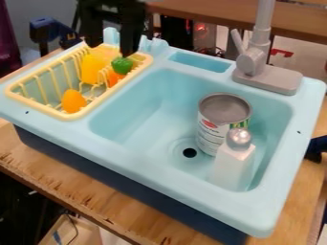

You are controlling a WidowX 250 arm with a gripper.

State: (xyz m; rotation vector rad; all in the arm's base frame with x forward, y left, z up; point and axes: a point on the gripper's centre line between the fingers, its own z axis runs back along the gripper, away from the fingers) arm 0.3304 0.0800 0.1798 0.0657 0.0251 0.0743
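"First entry?"

"Green piece (pixel 122 65), one. Lies in the yellow rack (pixel 76 116), near the edge beside the basin, just below one fingertip of the gripper (pixel 112 49). I can't tell from here whether they touch."

"Condition of the gripper?"

"Black, two-fingered, pointing down over the rack's far end. Fingers well spread; nothing held between them that I can see."

"Next to the green piece?"

"Orange piece (pixel 115 78), one, directly under it; joined or separate, I can't say. Yellow thing (pixel 94 68), one, beside those, under the other finger."

"Rest of the rack?"

"Orange egg-shaped piece (pixel 73 101), one, at the near end."

"And beyond it?"

"Sink (pixel 127 152), pale blue, dark base, rack set into one side. In its basin: can (pixel 211 128), grey-topped, upright; white bottle (pixel 232 166), silver cap, upright, close in front of the can. Round black drain hole (pixel 190 152) near both."

"Fittings?"

"Grey faucet (pixel 254 60), on the back rim, its lever raised. Shallow tray (pixel 200 62) beside it. All on a wooden table (pixel 121 210), edge worn."
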